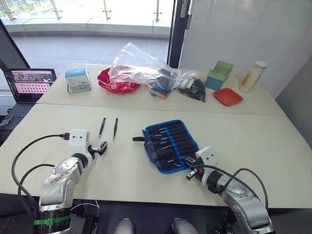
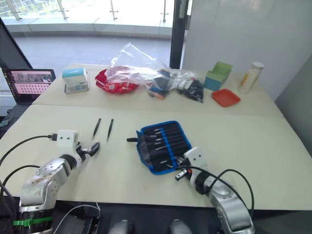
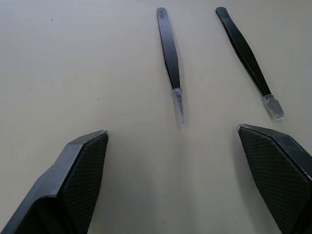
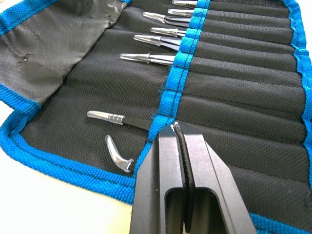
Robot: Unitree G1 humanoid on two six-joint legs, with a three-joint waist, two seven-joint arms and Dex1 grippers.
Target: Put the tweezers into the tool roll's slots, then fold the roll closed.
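Two loose black tweezers (image 1: 102, 127) (image 1: 115, 128) lie side by side on the table, left of the tool roll (image 1: 170, 145). The roll lies unfolded, black with blue edging, its strap (image 1: 138, 139) pointing left. My left gripper (image 3: 171, 130) is open just short of the two tweezers (image 3: 169, 53) (image 3: 246, 53), whose tips point toward it. Several tweezers sit in the slots (image 4: 234, 73), their silvery tips (image 4: 146, 58) sticking out past the blue band. My right gripper (image 4: 178, 129) is shut with nothing in it, over the roll's near end.
At the back of the table are a clear plastic bag (image 1: 141, 68) over a red bowl (image 1: 117, 84), a teal box (image 1: 78, 79), a green box (image 1: 219, 74), an orange tray (image 1: 227, 96) and a bottle (image 1: 252, 76). A laptop (image 1: 29, 83) stands off the left edge.
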